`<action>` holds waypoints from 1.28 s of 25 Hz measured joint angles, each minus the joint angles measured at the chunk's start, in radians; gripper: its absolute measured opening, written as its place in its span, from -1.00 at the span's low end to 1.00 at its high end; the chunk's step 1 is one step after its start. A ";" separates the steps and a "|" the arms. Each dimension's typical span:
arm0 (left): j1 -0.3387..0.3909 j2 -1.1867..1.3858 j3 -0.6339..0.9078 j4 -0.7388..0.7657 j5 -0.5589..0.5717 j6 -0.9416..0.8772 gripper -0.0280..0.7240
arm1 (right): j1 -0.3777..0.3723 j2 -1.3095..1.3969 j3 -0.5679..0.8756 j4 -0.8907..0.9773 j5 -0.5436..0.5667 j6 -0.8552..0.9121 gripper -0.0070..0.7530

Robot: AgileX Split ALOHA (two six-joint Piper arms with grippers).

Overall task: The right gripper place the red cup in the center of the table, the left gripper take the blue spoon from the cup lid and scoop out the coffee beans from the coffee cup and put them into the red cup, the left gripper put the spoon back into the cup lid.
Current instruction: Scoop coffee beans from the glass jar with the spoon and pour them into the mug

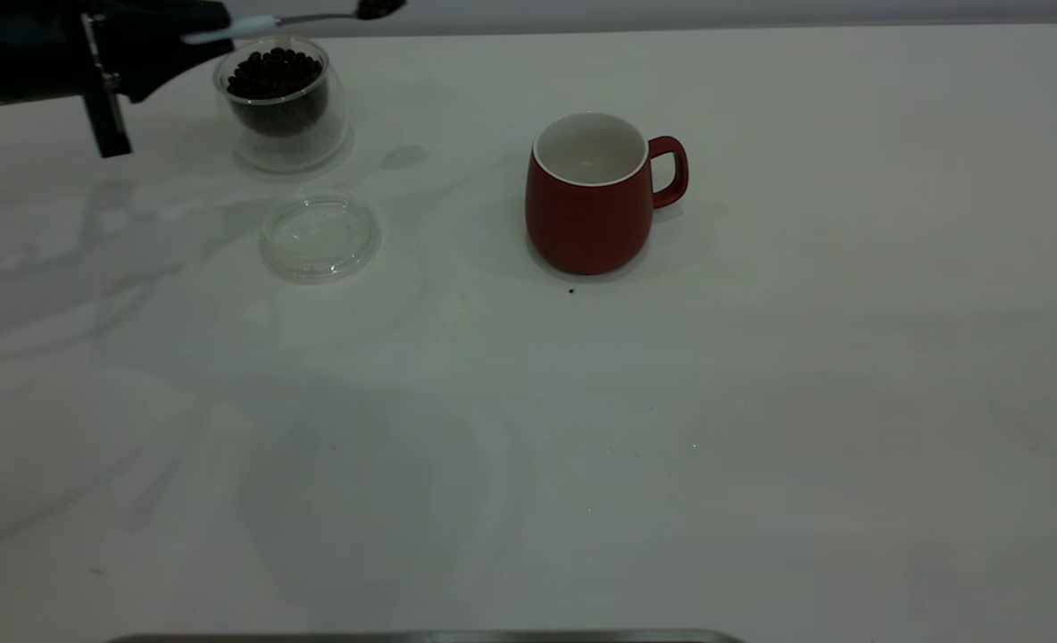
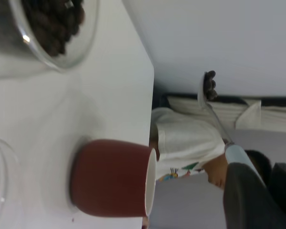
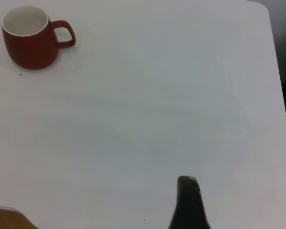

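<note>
Currently the left gripper [image 1: 191, 37] pinches the blue spoon [image 1: 289, 20]; tilting could spill the coffee beans [image 1: 380, 8] short of the red cup [image 1: 589, 214].

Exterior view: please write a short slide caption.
Left gripper carries the bean-loaded blue spoon above the glass coffee cup, toward the empty red cup.

A plain pale wall [image 1: 761, 12] runs behind the white worktop [image 1: 582, 446], whose glossy surface carries soft grey shadows, with a person in a white printed shirt [image 2: 186, 143] beyond its right edge
</note>
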 joint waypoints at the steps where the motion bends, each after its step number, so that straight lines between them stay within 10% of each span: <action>1: -0.010 0.000 0.000 0.000 0.000 -0.002 -0.60 | 0.000 0.000 0.000 0.000 0.000 0.000 0.57; 32: -0.262 0.000 0.000 -0.003 -0.108 -0.012 -0.60 | 0.000 0.000 0.000 0.000 0.000 0.000 0.57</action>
